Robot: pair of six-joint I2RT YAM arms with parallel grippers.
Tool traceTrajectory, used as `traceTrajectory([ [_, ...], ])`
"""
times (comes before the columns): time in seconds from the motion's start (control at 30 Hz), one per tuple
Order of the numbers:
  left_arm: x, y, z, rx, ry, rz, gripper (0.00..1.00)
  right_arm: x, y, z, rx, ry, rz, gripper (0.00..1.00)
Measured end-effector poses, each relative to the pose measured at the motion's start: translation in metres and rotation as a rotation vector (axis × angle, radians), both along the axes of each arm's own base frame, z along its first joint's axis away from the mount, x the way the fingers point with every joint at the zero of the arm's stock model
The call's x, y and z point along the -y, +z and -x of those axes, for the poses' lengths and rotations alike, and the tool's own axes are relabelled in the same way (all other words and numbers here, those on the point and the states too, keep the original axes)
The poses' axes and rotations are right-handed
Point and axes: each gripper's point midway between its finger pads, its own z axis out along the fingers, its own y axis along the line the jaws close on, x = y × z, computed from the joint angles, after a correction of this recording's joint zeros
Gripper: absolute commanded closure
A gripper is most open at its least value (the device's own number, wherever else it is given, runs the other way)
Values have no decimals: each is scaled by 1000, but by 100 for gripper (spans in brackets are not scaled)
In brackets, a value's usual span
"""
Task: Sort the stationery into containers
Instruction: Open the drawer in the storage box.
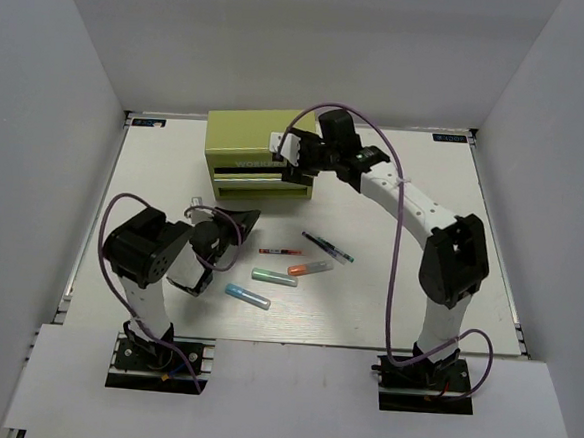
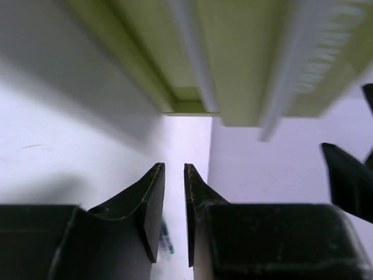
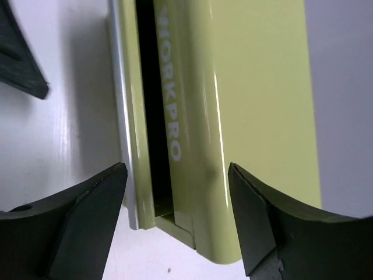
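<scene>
The olive-green chest point(image 1: 246, 136) stands at the back centre; a dark gap shows a front drawer slightly open below the lettered face point(image 3: 169, 111). My right gripper point(image 1: 298, 165) is open, its jaws wide on either side of the chest's front right corner point(image 3: 192, 227). My left gripper point(image 1: 240, 221) is empty and nearly shut, with a thin slit between the fingers point(image 2: 152, 198), low over the table in front of the chest point(image 2: 233, 58). On the table lie the red pen point(image 1: 281, 250), the dark pen point(image 1: 327, 248), and the orange point(image 1: 310, 268), green point(image 1: 274, 276) and blue point(image 1: 248, 295) markers.
White walls close the table on the left, back and right. In the left wrist view a dark finger of the right gripper point(image 2: 349, 181) shows at the right edge. The pens lie between the two arms.
</scene>
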Motion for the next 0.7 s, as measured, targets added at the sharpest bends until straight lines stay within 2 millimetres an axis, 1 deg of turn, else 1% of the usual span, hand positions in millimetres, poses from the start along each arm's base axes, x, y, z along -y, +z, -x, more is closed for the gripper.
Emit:
traceTrajectory([
  [0.17, 7, 51, 3, 163, -58, -23, 69, 7, 20, 32, 17, 112, -38, 28],
  [0.2, 8, 59, 4, 188, -68, -38, 72, 7, 25, 36, 25, 134, -47, 30],
  [0.27, 8, 74, 7, 238, -83, -68, 74, 6, 29, 43, 27, 170, -57, 30],
  [0.33, 9, 86, 8, 271, -96, -117, 74, 5, 27, 49, 14, 197, -53, 31],
  [0.4, 8, 97, 8, 302, -103, -168, 74, 6, 16, 54, -23, 216, -36, 31],
  [0.43, 7, 101, 8, 313, -107, -193, 72, 6, 12, 56, -37, 222, -27, 31],
  [0.5, 5, 108, 9, 328, -107, -235, 65, 6, 1, 56, -62, 225, -5, 31],
  [0.53, 3, 109, 10, 326, -106, -252, 57, 6, -4, 56, -73, 224, 3, 30],
  [0.6, 0, 109, 11, 317, -100, -285, 49, 6, -13, 53, -93, 218, 18, 30],
  [0.63, -1, 108, 11, 309, -98, -298, 42, 5, -17, 51, -102, 214, 24, 28],
  [0.7, -3, 103, 10, 286, -94, -323, 38, 5, -23, 46, -109, 195, 37, 28],
])
